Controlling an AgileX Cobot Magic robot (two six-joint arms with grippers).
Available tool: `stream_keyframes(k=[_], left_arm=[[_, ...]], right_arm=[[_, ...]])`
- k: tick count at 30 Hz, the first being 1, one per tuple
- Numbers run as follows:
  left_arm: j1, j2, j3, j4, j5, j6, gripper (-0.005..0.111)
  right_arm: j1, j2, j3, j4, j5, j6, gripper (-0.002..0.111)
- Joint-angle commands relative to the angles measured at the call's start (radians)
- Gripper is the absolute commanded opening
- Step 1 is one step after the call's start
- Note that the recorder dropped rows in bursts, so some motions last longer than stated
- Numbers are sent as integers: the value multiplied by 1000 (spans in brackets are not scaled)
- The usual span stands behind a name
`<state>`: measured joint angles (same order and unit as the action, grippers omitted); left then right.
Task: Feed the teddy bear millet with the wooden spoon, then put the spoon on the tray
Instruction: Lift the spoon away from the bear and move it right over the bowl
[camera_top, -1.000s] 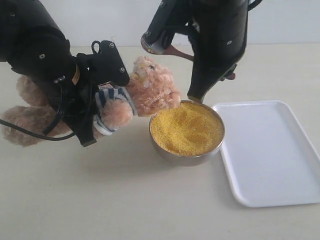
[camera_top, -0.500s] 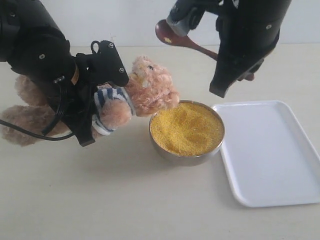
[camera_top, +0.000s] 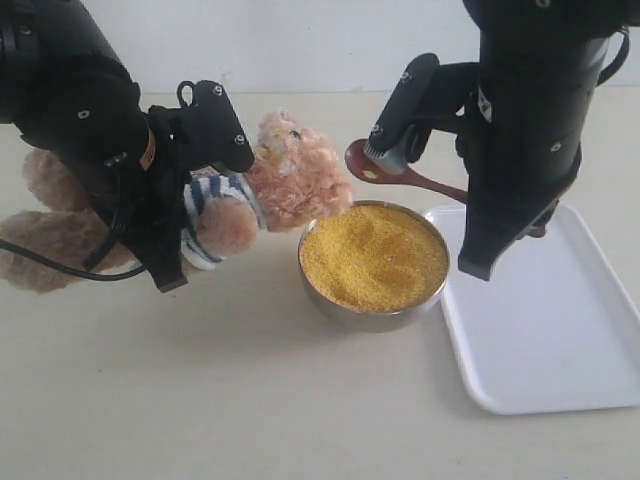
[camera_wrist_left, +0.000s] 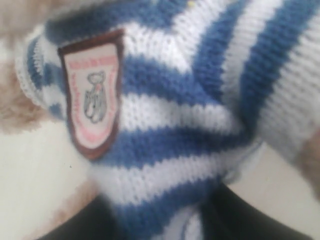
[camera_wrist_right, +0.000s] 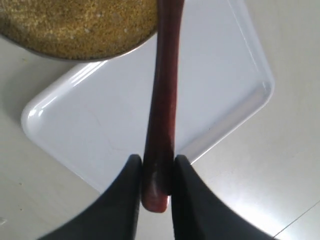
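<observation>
While the right gripper (camera_wrist_right: 157, 161) was clenched on the butt end of the wooden spoon (camera_wrist_right: 162, 90), the handle ran straight out from between the jaws. In the exterior view its long axis slanted from centre right up toward upper centre. The held end hung over the tray (camera_wrist_right: 215, 100). The oval end sat past the far rim of the steel bowl (camera_top: 370, 318) of millet (camera_top: 372, 255), with a yellow fleck or two on it. It was just right of the teddy bear (camera_top: 295, 180)'s head and not touching it. The left gripper (camera_wrist_left: 160, 220) was clamped on the bear's striped shirt, centre left. Judgement: the right arm alone serves the tray. The spoon must shift toward lower right, or its oval end lands on the bowl.
</observation>
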<state>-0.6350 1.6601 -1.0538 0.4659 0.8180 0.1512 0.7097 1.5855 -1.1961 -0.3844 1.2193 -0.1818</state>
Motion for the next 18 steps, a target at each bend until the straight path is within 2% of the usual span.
stream_keyframes(k=[1,18], left_arm=[[27,-9,-9,12,-6,-24,4],[39,-9,-9,8,-9,-34,4]], right_arm=[[-3,-7,57,-22,2,-10,-1],[-3,47,93,-126,2,-12,-1]])
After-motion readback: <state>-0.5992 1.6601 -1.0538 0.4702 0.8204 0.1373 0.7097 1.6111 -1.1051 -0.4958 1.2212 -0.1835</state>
